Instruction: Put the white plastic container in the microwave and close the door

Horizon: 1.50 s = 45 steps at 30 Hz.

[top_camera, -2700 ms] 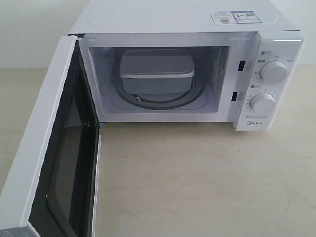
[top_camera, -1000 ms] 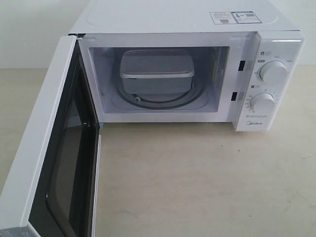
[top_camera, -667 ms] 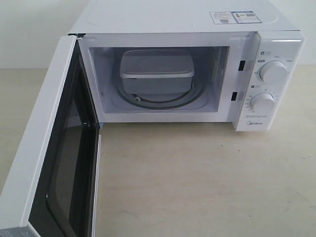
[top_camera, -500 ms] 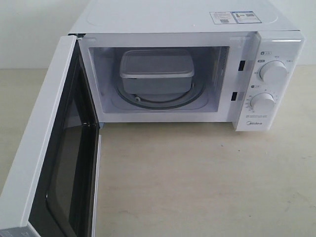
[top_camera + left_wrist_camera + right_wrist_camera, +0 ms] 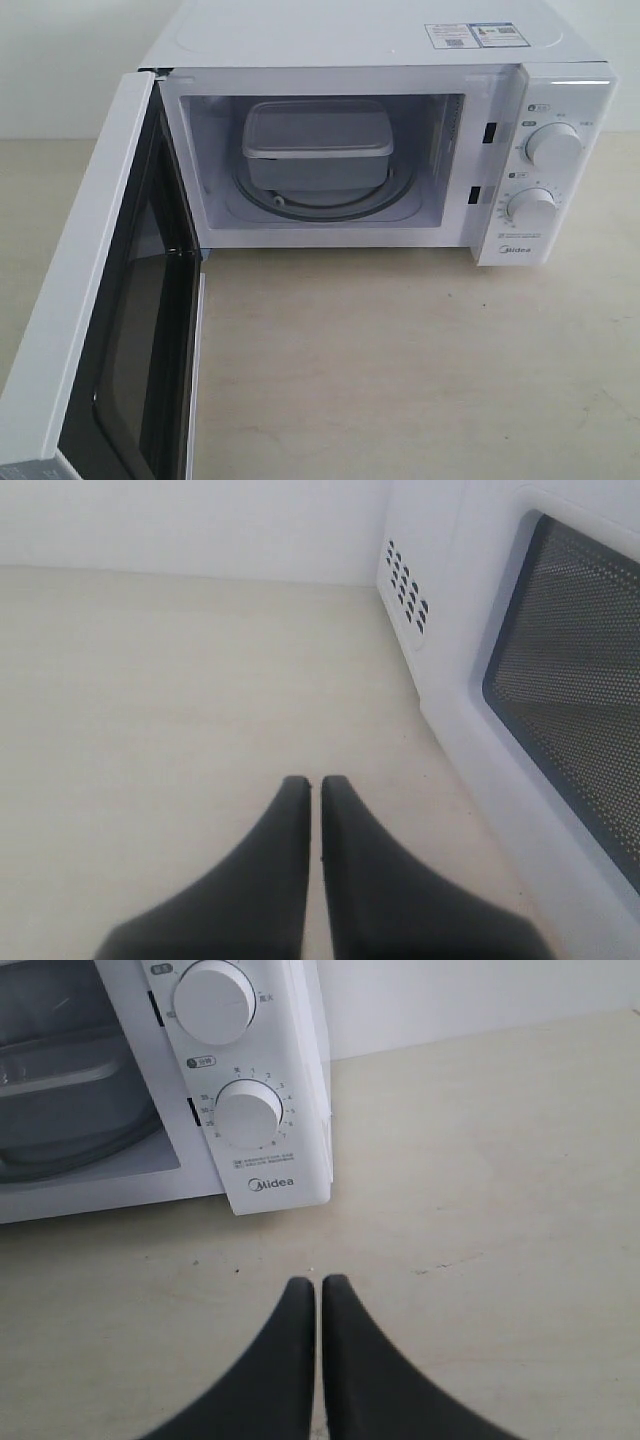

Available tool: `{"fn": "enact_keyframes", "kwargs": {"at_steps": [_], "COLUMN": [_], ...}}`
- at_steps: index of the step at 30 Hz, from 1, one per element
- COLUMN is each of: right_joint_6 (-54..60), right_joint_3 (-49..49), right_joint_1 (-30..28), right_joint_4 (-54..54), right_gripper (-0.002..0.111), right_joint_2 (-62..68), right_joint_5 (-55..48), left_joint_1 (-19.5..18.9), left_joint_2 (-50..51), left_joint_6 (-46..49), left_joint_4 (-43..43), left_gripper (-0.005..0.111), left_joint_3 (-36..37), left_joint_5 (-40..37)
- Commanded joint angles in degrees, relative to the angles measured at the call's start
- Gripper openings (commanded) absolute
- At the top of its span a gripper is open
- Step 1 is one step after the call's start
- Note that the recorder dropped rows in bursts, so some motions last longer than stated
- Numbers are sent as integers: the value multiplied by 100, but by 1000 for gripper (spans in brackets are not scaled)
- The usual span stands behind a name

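Only my right gripper has moved: container (image 5: 318, 145) sits in the microwave (image 5: 350, 35), door (image 5: 85, 280) still open; my left gripper (image 5: 312, 782) and right gripper (image 5: 318, 1282) are pressed together.

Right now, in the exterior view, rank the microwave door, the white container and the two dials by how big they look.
1. The door: largest, though it stands open toward the camera, which inflates it.
2. The white plastic container.
3. The upper dial and lower dial: smallest, too alike to rank.
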<state>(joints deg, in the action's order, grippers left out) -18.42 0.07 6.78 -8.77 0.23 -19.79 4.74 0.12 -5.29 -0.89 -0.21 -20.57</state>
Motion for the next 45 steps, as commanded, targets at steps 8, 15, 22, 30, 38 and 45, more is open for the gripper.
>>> {"fn": "enact_keyframes", "kwargs": {"at_steps": [8, 15, 22, 30, 38, 45], "right_joint_6": [3, 3, 3, 3, 3, 3], "right_joint_3": [-7, -7, -7, -7, -7, -7], "right_joint_1": [9, 9, 9, 9, 9, 9], "right_joint_4": [-23, -23, -23, -23, -23, -23], "right_gripper": [0, 0, 0, 0, 0, 0], "right_joint_2": [-23, -23, -23, -23, -23, -23], "right_joint_5": [26, 26, 26, 0, 0, 0], "left_joint_1": [-12, -12, -12, -12, -12, -12], "left_joint_2": [-12, -12, -12, -12, -12, -12], "left_joint_6": [-27, -27, 71, -320, -1101, -1019], "left_joint_4": [35, 35, 267, 265, 214, 180], "left_gripper": [4, 4, 4, 4, 4, 4], "left_joint_3": [21, 21, 21, -330, -2521, -4364], "left_joint_5": [-1, -1, 44, 96, -793, -1582]}}
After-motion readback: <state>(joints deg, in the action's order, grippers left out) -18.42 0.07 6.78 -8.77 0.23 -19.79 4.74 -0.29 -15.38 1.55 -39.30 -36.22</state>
